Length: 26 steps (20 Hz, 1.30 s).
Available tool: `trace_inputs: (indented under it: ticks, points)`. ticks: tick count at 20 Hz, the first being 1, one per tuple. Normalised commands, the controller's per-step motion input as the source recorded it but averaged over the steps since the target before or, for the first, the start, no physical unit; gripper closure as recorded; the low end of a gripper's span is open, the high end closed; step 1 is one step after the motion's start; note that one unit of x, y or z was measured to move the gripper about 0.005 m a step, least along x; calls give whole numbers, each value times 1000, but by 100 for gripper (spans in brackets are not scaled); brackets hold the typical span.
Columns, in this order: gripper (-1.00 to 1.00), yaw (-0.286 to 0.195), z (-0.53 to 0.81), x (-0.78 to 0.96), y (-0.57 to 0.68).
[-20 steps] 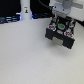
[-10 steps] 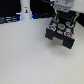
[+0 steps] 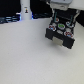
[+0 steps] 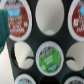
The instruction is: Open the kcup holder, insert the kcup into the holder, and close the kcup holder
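Note:
The kcup holder (image 3: pixel 64 39) is a black boxy unit at the exterior view's upper right, with its drawer pulled open and several pods showing in the round slots. The kcup (image 4: pixel 49 55), a round pod with a green lid, sits in a slot of the black tray (image 4: pixel 64 30); it also shows in the exterior view (image 3: pixel 60 25) as a small green dot. My gripper (image 3: pixel 61 18) hangs just above the open drawer. In the wrist view one teal finger (image 4: pixel 4 30) shows at the frame's edge, apart from the kcup, holding nothing.
A white bottle-shaped thing (image 3: pixel 25 11) with a dark mark stands at the back on the exterior view's left. Red-lidded pods (image 4: pixel 16 22) fill neighbouring slots, and some slots (image 4: pixel 49 15) are empty. The pale tabletop (image 3: pixel 27 55) spreads in front.
My gripper has lifted a little above the open drawer. The holder and the pods have not moved.

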Motion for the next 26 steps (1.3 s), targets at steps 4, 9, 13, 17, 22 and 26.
trace_inputs:
  ticks: [4,9,13,17,22,26]
  points:
    - [-100,7,30,805,-286]
    - [-100,11,-26,801,-193]
    - [-100,52,-160,636,-26]
    - [-100,173,-251,227,134]
    - [-100,250,-261,47,179]
    - [-100,251,-236,-103,174]
